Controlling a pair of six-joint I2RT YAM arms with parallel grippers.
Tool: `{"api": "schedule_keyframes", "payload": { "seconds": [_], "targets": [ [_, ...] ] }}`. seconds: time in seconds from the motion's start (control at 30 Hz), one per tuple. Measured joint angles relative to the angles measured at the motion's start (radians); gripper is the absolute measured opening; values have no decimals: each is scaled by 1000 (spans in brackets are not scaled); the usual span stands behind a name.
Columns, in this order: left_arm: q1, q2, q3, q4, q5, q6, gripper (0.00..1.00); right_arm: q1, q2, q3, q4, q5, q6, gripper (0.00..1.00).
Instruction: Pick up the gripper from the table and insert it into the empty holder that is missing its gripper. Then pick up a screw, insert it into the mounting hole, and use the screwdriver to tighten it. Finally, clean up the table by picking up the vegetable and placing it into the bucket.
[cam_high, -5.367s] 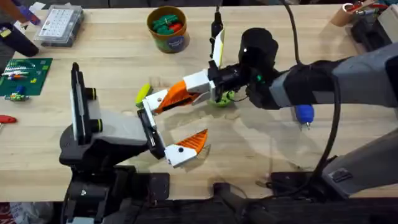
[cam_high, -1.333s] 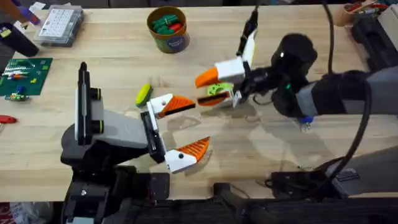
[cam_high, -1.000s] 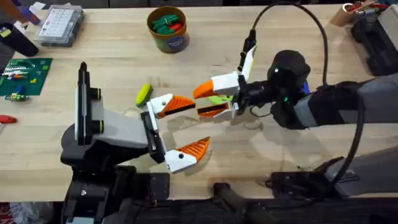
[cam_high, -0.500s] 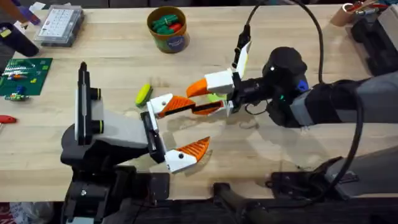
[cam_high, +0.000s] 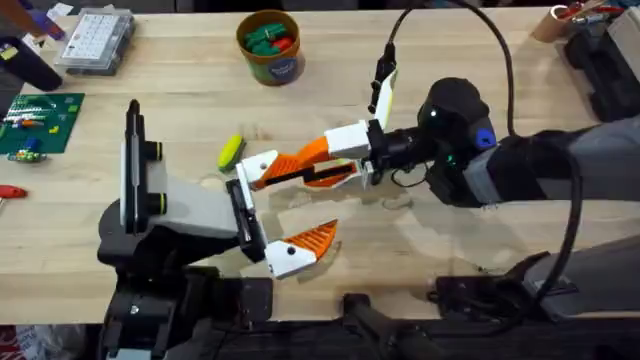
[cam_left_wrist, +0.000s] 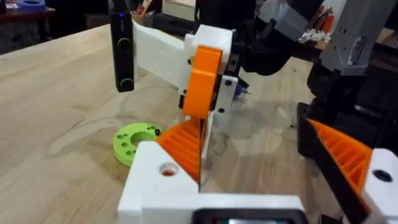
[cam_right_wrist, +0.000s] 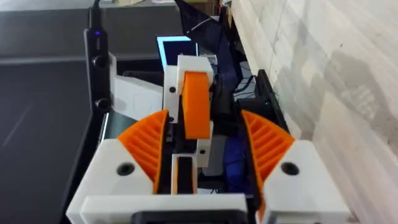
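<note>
The orange ridged gripper (cam_high: 285, 167) sits in the white holder (cam_high: 262, 166), the upper jaw of my left gripper (cam_high: 318, 198). That gripper is open, with its other orange finger (cam_high: 315, 236) nearer the table's front edge. In the left wrist view a small round mounting hole (cam_left_wrist: 166, 169) shows in the holder (cam_left_wrist: 152, 180). My right gripper (cam_high: 305, 168) is open and reaches in from the right, its orange fingers (cam_right_wrist: 146, 146) straddling the tip of the seated gripper. The yellow-green vegetable (cam_high: 230, 150) lies just left of the holder. The bucket (cam_high: 270, 45) stands at the back.
A green ring-shaped disc (cam_left_wrist: 134, 142) lies on the table under the two grippers. A clear parts box (cam_high: 95, 40) and a green circuit board (cam_high: 40, 120) sit at the far left. The bucket holds green and red items.
My right gripper has opened, drawn back to the right and then come in again on the left arm's upper jaw, so its fingers now overlap the seated orange gripper. The left arm has stayed still.
</note>
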Motion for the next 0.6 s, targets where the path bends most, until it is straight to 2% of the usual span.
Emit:
{"api": "schedule_keyframes", "payload": {
  "seconds": [0.1, 0.2, 0.37, 0.5, 0.57, 0.6],
  "targets": [
    [0, 0, 0, 0, 0, 0, 985, 0, 0, 0, 0, 0, 1, 621],
    [0, 0, 0, 0, 0, 0, 986, 0, 0, 4, 0, 0, 2, 497],
    [0, 0, 0, 0, 0, 0, 986, 0, 0, 16, 1, 0, 1, 440],
    [0, 0, 0, 0, 0, -1, 986, 0, 0, 17, 1, 0, 3, 142],
    [0, 0, 0, 0, 0, -3, 986, 0, 0, 19, 6, 0, 3, 30],
    [0, 0, 0, 0, 0, -5, 986, 0, 0, 20, 7, 0, 5, 15]
  ]
}}
